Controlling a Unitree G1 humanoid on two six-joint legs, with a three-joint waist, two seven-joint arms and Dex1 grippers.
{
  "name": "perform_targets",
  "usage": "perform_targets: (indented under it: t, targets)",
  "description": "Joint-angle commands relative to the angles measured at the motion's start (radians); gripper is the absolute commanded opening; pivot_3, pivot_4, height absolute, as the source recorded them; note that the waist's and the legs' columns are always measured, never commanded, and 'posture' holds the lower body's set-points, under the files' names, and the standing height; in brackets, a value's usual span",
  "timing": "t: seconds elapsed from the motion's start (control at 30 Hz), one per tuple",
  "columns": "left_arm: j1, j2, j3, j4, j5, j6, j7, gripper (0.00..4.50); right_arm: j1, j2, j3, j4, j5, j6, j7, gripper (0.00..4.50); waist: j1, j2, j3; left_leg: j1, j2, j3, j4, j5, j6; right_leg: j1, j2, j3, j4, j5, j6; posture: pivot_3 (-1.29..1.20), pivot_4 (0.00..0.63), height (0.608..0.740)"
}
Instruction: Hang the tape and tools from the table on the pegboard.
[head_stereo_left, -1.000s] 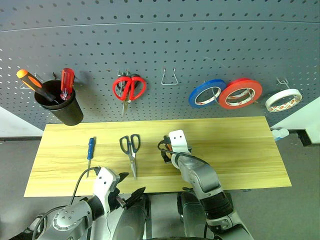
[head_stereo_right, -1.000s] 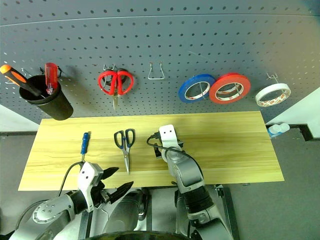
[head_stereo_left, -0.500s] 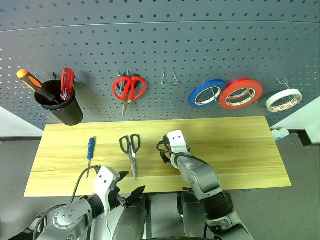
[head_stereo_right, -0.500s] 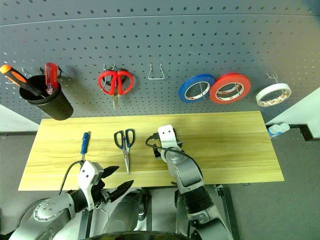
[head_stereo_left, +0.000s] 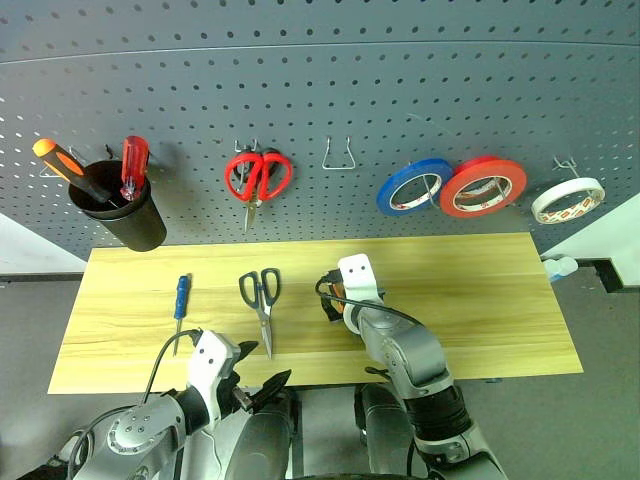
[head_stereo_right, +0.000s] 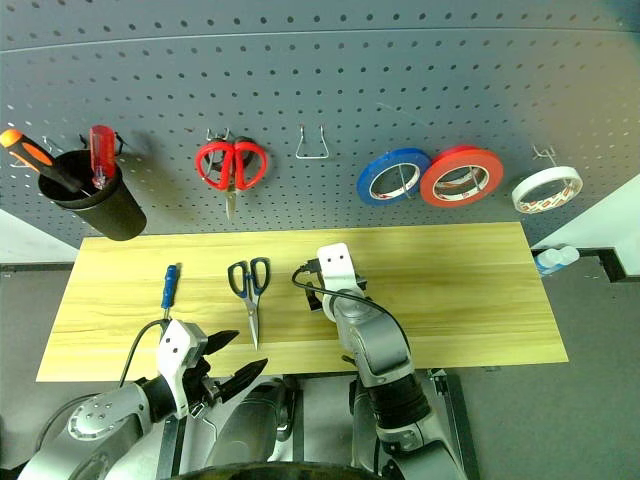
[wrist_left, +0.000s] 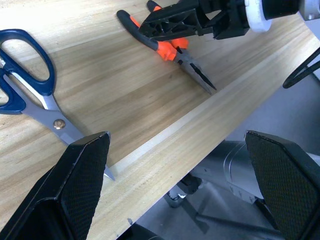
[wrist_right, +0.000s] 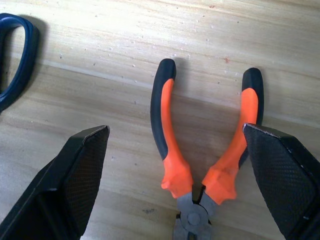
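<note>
Orange-and-black pliers lie on the light wooden table, handles spread, nose toward the near edge. My right gripper is open just over them, one finger on each side of the handles, holding nothing. Dark-handled scissors and a small blue screwdriver lie further left on the table. My left gripper is open and empty off the table's near edge, below the scissors' tip. The red-orange tape hangs on the grey pegboard.
On the pegboard hang a black cup holding an orange and a red screwdriver, red scissors, a bare wire hook, a blue roll and a white roll.
</note>
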Motion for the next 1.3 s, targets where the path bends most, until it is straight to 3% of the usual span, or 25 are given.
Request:
perform_targets:
  t: [0.03, 0.87, 1.3]
  targets:
    - [0.013, -0.003, -0.004, -0.013, -0.005, -0.015, -0.003, 4.5, 0.0, 0.072, 0.018, -0.037, -0.001, 0.023, -0.012, 4.47, 0.0, 0.0, 0.0, 0.0, 0.0, 0.0, 0.0, 0.0, 0.0, 0.0, 0.0, 0.0, 0.0, 0.0, 0.0, 0.05, 0.288, 0.724]
    - [0.101, 0.024, 0.006, -0.109, -0.035, 0.021, -0.001, 4.5, 0.066, 0.063, 0.036, -0.057, -0.017, 0.092, -0.051, 4.47, -0.024, 0.001, 0.012, -0.001, 0.0, 0.0, -0.001, 0.0, 0.0, -0.001, 0.0, 0.0, 0.0, 0.0, 0.0, 0.05, 0.348, 0.724]
    - [0.186, 0.024, 0.022, -0.172, -0.043, 0.032, 0.016, 4.5, 0.051, 0.05, 0.032, -0.009, -0.017, 0.06, -0.03, 4.47, -0.023, 0.0, 0.043, -0.003, 0.0, 0.0, 0.0, 0.0, 0.0, -0.003, -0.001, 0.0, 0.0, 0.0, 0.0, 0.06, 0.376, 0.724]
